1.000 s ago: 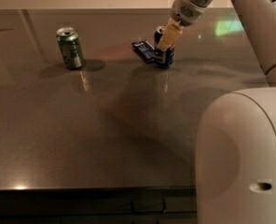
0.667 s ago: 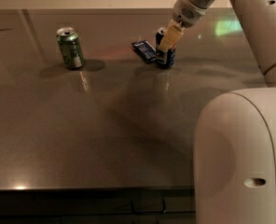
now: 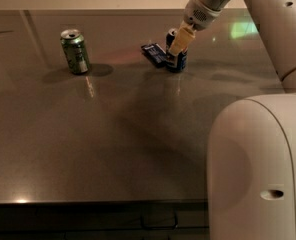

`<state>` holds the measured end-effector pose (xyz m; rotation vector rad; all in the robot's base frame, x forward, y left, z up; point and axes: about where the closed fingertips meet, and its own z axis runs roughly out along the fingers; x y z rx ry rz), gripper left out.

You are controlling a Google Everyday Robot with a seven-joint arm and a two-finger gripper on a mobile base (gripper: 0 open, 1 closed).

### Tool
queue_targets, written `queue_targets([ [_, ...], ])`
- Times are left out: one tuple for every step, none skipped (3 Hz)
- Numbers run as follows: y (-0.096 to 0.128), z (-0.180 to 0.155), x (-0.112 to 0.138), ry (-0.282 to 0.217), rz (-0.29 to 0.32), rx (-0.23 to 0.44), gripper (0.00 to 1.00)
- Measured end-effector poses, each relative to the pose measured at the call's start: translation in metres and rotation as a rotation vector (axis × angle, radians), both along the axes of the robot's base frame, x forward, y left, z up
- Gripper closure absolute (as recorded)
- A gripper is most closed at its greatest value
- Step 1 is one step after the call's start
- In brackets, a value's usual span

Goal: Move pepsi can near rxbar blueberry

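End effector [image 3: 177, 48] is down at the far side of the dark grey surface [image 3: 113, 134], right at the dark navy pepsi can with the silver top [image 3: 179, 63]. Can't tell if it's clamped on or loose. The can stands upright just beside the small flat dark blue rxbar blueberry [image 3: 153, 54], so I'd guess placement is basically done. Count: two cans (the other's a green drinks can [image 3: 75, 51], well apart), one bar.

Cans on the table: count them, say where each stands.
2. The green can stands far left; the pepsi can stands beside the rxbar blueberry, with the claw at it.
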<state>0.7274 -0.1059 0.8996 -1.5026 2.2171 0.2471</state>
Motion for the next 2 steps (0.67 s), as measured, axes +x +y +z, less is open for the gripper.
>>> queue_targets([
  [0.0024, -0.0030, 0.0025, -0.001, 0.001, 0.002, 0.00],
  [0.0024, -0.0031, 0.0025, -0.001, 0.001, 0.002, 0.00],
])
